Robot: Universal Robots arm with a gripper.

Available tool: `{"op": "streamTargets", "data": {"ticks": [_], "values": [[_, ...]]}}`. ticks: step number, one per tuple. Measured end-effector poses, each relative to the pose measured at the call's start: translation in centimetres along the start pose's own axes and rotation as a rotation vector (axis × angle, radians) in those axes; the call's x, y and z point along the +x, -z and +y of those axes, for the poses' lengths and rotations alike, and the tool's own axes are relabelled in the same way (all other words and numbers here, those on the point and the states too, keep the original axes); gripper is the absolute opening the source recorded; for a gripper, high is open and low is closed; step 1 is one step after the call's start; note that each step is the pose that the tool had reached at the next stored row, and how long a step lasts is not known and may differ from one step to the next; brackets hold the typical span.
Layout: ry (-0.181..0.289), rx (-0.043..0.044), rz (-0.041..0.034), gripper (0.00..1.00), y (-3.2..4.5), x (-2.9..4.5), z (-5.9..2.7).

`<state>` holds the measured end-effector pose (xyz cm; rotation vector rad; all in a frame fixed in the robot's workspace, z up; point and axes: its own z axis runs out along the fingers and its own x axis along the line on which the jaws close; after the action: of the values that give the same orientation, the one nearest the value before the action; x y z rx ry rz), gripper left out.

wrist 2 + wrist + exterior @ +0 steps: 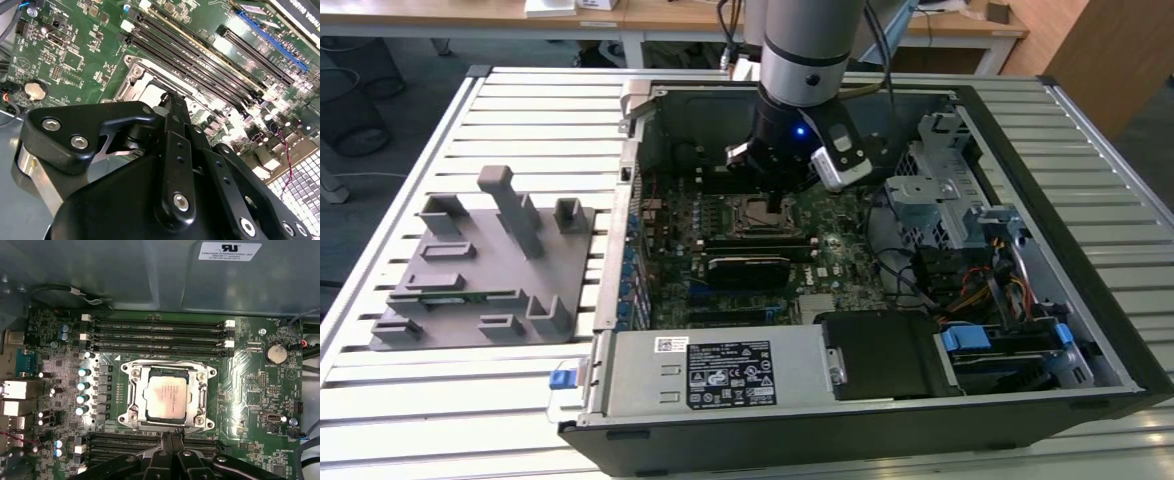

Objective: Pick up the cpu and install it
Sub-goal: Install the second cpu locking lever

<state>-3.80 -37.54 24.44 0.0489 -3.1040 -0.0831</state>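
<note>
Flat square silver-topped cpu (pixel 166 398) lies inside the metal socket frame (pixel 131 405) on the green motherboard (pixel 260 405). Black gripper (pixel 171 436) hangs just beside the socket, jaws drawn narrow, holding nothing. Judgement: chip must sit flat, corners square, before any downward pressure.

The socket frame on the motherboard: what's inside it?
The cpu lies flat inside the socket frame, silver top showing. Whatever is under it is covered. The gripper hovers beside the frame.
</note>
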Motion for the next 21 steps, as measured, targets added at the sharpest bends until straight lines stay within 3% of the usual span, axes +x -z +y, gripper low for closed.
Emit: {"op": "streamTargets", "data": {"ticks": [9, 13, 21], "values": [[0.0, 0.0002, 0.0001, 0.11, -0.09, 0.43, -0.49], [0.0, 0.0002, 0.0001, 0.11, -0.3, 1.07, -0.62], [0.0, 0.0003, 0.0002, 0.11, -0.74, 1.66, -1.1]]}}
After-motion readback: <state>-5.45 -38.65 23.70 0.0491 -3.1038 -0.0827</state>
